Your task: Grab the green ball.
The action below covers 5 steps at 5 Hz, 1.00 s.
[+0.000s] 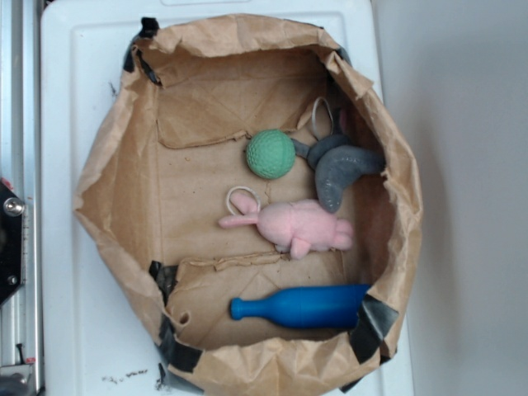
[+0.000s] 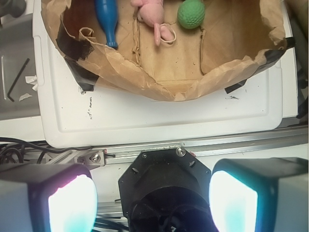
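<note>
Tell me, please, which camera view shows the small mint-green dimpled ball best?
The exterior view: the small mint-green dimpled ball lies whole and large inside the brown paper bag, touching the grey plush toy. The wrist view shows the ball smaller, near the top edge, far beyond the open fingers.

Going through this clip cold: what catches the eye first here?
A crumpled brown paper bag, rolled open like a bowl on a white tray, fills the exterior view. Inside, the green ball sits near the middle beside a grey plush toy, with a pink bunny and blue bottle below. The claw hangs open outside the bag.
</note>
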### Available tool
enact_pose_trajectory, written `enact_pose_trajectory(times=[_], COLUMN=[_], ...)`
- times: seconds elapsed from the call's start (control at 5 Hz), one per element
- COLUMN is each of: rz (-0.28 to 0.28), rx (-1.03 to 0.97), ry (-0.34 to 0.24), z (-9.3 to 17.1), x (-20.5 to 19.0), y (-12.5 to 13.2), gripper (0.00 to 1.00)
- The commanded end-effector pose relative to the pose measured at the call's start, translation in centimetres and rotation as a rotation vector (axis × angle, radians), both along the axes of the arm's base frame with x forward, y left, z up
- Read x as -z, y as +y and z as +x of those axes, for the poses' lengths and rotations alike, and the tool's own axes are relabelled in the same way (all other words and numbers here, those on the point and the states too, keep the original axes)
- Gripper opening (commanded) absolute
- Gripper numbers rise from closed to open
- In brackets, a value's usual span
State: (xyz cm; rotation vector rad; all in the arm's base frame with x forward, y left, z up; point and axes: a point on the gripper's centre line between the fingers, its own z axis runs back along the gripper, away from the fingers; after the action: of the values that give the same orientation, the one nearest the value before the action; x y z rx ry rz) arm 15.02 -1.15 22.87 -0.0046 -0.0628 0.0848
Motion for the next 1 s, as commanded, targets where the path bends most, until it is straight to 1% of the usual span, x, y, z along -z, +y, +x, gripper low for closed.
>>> enact_pose_trajectory(times=[0.0,0.2,0.4,0.6,0.8], rz=[0.0,0.025,0.046,0.03,0.051], rx=[-0.003,-0.076,-0.111,-0.085,-0.094], ry=[-0.047,-0.162,-0.24,-0.272,-0.285], z=[0.3,5.2,9.3,11.3,12.5], x=[-1.2,-0.9,-0.2,1.4,4.0], y=[0.1,0.9,2.3,4.2,6.5], gripper=[1.0,1.0,1.0,1.0,1.0])
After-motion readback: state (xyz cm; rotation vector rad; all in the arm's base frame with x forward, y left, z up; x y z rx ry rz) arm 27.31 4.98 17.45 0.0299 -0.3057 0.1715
